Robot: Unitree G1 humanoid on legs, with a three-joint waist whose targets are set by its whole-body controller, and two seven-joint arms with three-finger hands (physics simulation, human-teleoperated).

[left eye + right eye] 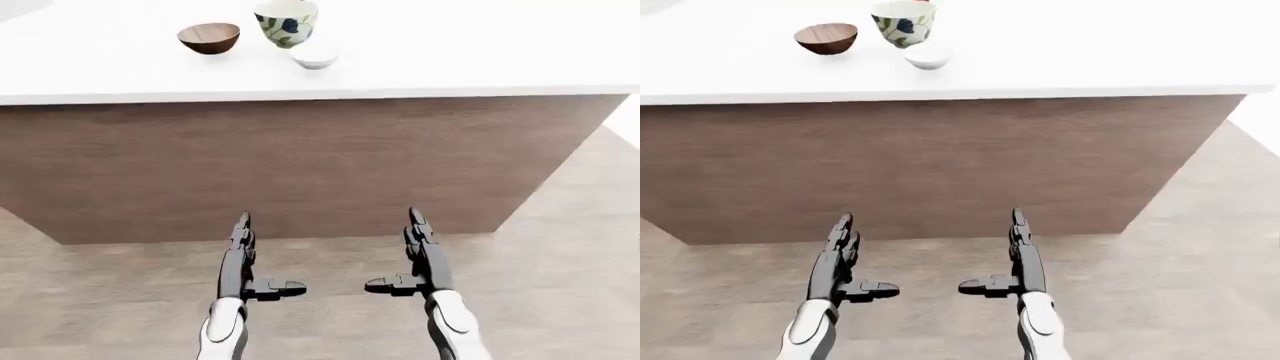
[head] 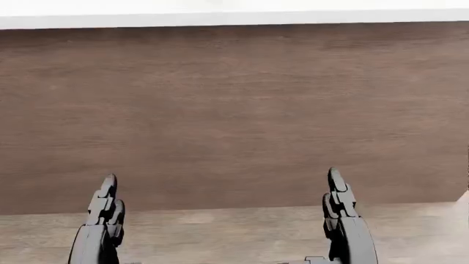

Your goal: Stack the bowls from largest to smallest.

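Observation:
Three bowls stand on the white counter top (image 1: 480, 52) near the top left of the left-eye view. A brown wooden bowl (image 1: 209, 37) is at the left. A tall white bowl with a blue and green leaf pattern (image 1: 286, 22) is to its right. A small plain white bowl (image 1: 314, 57) sits just below and right of the patterned one. My left hand (image 1: 240, 251) and right hand (image 1: 420, 247) are low in the view, over the floor, well short of the counter. Both hands are open with fingers straight and thumbs pointing inward, and hold nothing.
The counter has a brown wood-panelled side (image 1: 300, 165) that faces me and fills most of the head view (image 2: 235, 110). A grey wood-look floor (image 1: 560, 270) lies under my hands and runs round the counter's right corner.

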